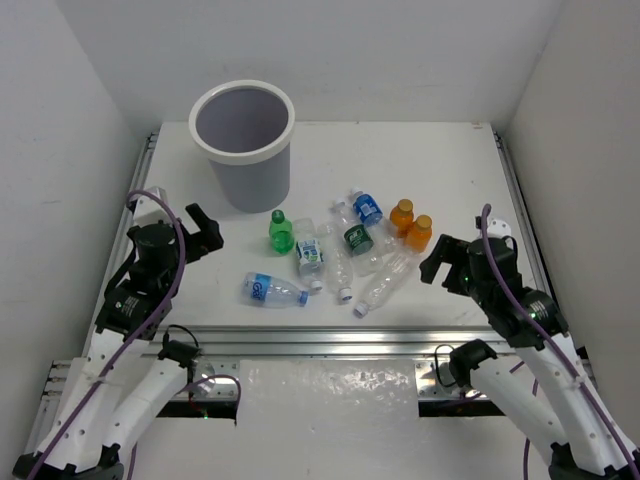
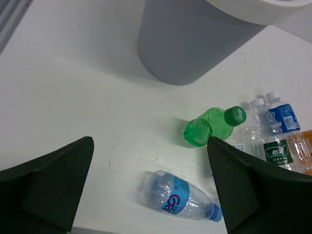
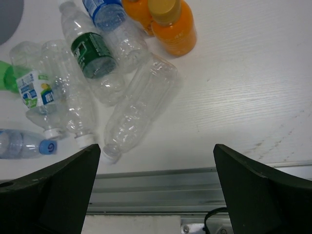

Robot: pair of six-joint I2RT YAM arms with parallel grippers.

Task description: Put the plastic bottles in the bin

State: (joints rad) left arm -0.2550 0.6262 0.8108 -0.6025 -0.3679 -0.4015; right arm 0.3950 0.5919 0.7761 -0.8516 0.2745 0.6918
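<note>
The grey-lavender bin [image 1: 243, 143] with a white rim stands at the back left; its wall shows in the left wrist view [image 2: 195, 39]. Bottles lie in a cluster mid-table: a green one [image 1: 281, 232], a clear blue-labelled one [image 1: 272, 290], a dark-green-labelled one [image 1: 356, 236], a blue-capped one [image 1: 367, 207], two orange ones [image 1: 410, 225] and a clear unlabelled one [image 1: 385, 280]. My left gripper [image 1: 203, 232] is open and empty, left of the blue-labelled bottle [image 2: 178, 197]. My right gripper [image 1: 445, 262] is open and empty, right of the cluster, over the table.
White walls enclose the table on the left, back and right. A metal rail [image 1: 320, 340] runs along the front edge and shows in the right wrist view [image 3: 156, 190]. Side rails [image 1: 140, 190] line the table's left and right edges.
</note>
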